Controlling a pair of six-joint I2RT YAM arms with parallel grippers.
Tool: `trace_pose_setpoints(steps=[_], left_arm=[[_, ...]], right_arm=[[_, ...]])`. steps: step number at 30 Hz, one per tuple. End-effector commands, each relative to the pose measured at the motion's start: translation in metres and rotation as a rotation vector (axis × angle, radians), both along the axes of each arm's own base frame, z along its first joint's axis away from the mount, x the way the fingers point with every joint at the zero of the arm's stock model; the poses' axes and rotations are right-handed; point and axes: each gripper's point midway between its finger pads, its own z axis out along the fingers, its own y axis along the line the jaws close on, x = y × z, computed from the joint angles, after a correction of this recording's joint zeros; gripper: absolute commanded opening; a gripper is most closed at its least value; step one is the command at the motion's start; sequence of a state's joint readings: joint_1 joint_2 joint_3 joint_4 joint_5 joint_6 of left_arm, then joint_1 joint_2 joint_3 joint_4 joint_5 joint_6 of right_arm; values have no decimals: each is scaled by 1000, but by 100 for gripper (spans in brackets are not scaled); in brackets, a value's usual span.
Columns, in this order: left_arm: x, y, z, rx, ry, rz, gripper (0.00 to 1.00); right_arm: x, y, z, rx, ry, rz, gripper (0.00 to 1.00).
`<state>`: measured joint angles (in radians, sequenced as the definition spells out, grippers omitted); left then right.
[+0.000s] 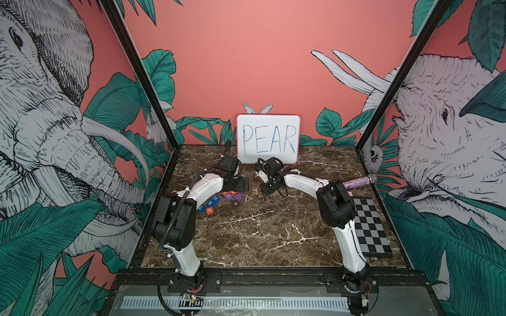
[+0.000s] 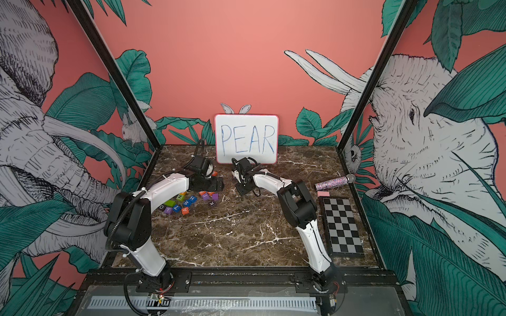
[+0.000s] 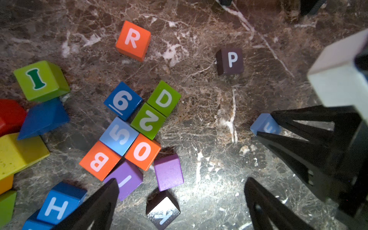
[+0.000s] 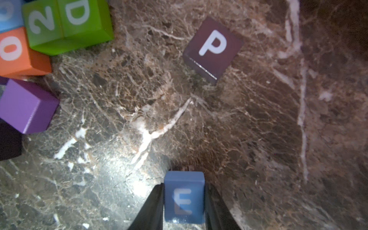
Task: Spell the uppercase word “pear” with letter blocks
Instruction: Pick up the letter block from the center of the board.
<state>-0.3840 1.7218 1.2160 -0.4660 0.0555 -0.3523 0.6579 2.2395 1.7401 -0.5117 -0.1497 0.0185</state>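
right gripper [image 4: 184, 192] clamps the small blue wooden e cube [image 4: 184, 201] near the dark brown p cube [image 4: 214, 48] — left gripper [image 3: 181, 180] gapes wide.

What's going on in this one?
A two-armed robot is spelling PEAR, as written on the whiteboard. The right end effector is shut on the blue E block, near the dark brown P block, which lies by itself. The left end effector hangs open over the jumbled pile; the orange R block and A block are not yet placed.
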Motion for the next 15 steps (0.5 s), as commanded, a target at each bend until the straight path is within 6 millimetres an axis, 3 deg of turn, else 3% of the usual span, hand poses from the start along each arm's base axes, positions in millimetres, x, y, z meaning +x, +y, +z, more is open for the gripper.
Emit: trace_pose_setpoints(steps=[1, 6, 11, 15], left_arm=[[-3, 4, 15, -21, -29, 15, 99], [-3, 5, 16, -25, -35, 18, 99], [-4, 6, 16, -29, -40, 20, 99], [-5, 8, 14, -34, -39, 24, 99]], right_arm=[[-3, 2, -8, -15, 25, -3, 34], [-5, 2, -5, -14, 28, -15, 34], [-6, 2, -6, -28, 30, -19, 48], [-7, 2, -10, -38, 38, -23, 45]])
